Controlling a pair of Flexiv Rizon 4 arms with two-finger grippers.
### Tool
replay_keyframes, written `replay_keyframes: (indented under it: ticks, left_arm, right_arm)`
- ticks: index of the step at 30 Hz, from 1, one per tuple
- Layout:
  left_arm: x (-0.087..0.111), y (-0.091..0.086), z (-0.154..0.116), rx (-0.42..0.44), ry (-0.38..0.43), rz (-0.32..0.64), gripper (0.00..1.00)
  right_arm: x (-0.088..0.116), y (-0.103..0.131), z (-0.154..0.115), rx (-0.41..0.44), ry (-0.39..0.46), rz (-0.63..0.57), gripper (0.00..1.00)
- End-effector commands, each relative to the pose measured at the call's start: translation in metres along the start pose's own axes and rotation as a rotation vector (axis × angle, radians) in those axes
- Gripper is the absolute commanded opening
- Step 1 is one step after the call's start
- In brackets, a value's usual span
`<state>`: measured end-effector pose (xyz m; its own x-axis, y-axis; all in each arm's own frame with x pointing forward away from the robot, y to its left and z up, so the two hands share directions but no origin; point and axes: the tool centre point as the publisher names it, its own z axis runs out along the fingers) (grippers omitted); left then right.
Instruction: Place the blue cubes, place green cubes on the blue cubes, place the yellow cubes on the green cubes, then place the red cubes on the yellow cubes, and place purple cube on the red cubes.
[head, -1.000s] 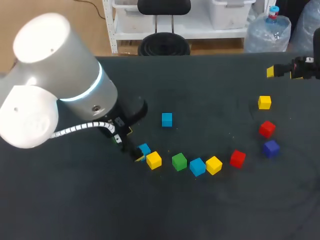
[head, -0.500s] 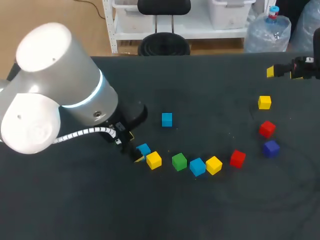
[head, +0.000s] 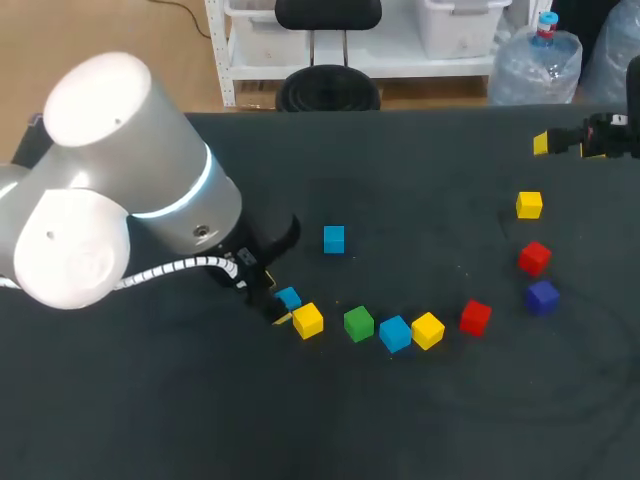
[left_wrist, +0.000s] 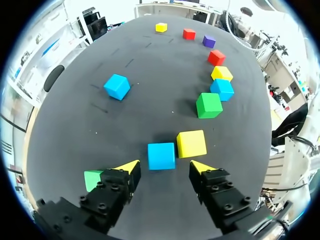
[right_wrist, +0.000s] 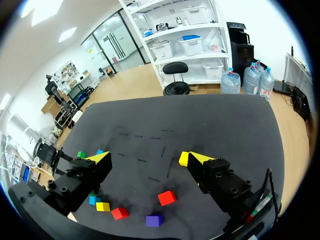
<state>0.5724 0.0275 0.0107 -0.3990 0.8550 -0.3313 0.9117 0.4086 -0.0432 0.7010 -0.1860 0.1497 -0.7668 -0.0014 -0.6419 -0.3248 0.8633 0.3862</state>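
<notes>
**Spotter:** What's your left side doing?

**Operator:** My left claw (left_wrist: 164, 167) is closing, fingers still partly spread, nothing in them. Closest to it is a green cube (left_wrist: 92, 179), just outside one finger and no part of this grab.

**Spotter:** And the one you want?

**Operator:** The blue cube (left_wrist: 161, 156). It sits on the table (left_wrist: 150, 60) dead ahead of that claw, centred on the gap. Its near edge is about level with the yellow tips and touches neither. A cube has no long axis to worry about. Its side faces look roughly in line with my fingers, so I judge no wrist turn is needed: ease forward and down, then clench.

**Spotter:** Anything crowding it?

**Operator:** A yellow cube (left_wrist: 191, 143), a little farther from the claw, ahead of the other finger and just beside the blue one. I reckon that finger could nudge it on the way in.

**Spotter:** Beyond that?

**Operator:** Farther from the claw, a curve runs away: second green cube (left_wrist: 209, 105), second blue cube (left_wrist: 222, 89), second yellow cube (left_wrist: 221, 73), red cube (left_wrist: 216, 57), then the purple cube (left_wrist: 209, 41). A lone blue cube (left_wrist: 117, 86) lies out on the opposite side.

**Spotter:** Right arm?

**Operator:** My right claw (right_wrist: 147, 156) is farthest of all from the left claw, released and also empty. The left arm is plainly the nearer.
</notes>
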Motion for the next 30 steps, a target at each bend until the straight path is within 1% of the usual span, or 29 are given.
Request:
replay_keyframes:
  ticks: [1,4,10,12,14,15,17,19,20,30]
  left_arm:
    - [-0.001,0.002,0.005,0.007,-0.002,0.001,0.61]
    - [-0.001,0.003,0.007,0.011,-0.004,0.001,0.61]
    - [-0.002,0.005,0.011,0.017,-0.008,0.001,0.56]
    - [-0.002,0.006,0.012,0.019,-0.009,0.001,0.49]
    - [-0.003,0.007,0.013,0.021,-0.010,0.000,0.45]
    - [-0.003,0.007,0.013,0.022,-0.011,0.000,0.41]
    - [-0.003,0.008,0.015,0.023,-0.012,-0.003,0.26]
    - [-0.002,0.009,0.015,0.023,-0.012,-0.005,0.15]
    - [-0.002,0.010,0.016,0.023,-0.012,-0.005,0.00]
    - [-0.005,0.015,0.011,0.019,-0.019,0.010,0.00]
  right_arm:
    - [0.000,0.001,0.000,0.005,-0.001,0.001,1.00]
    - [0.000,0.001,0.000,0.005,-0.001,0.001,1.00]
    - [0.000,0.001,0.000,0.005,-0.001,0.001,1.00]
    - [0.000,0.001,0.000,0.005,-0.001,0.001,1.00]
    - [0.000,0.001,0.000,0.005,-0.001,0.001,1.00]
    - [0.000,0.001,0.000,0.005,-0.001,0.001,1.00]
    - [0.000,0.001,0.000,0.005,-0.001,0.001,1.00]
    - [0.000,0.001,0.000,0.005,-0.001,0.001,1.00]
    - [0.000,0.001,0.000,0.005,-0.001,0.001,1.00]
    - [0.000,0.001,0.000,0.005,-0.001,0.001,1.00]
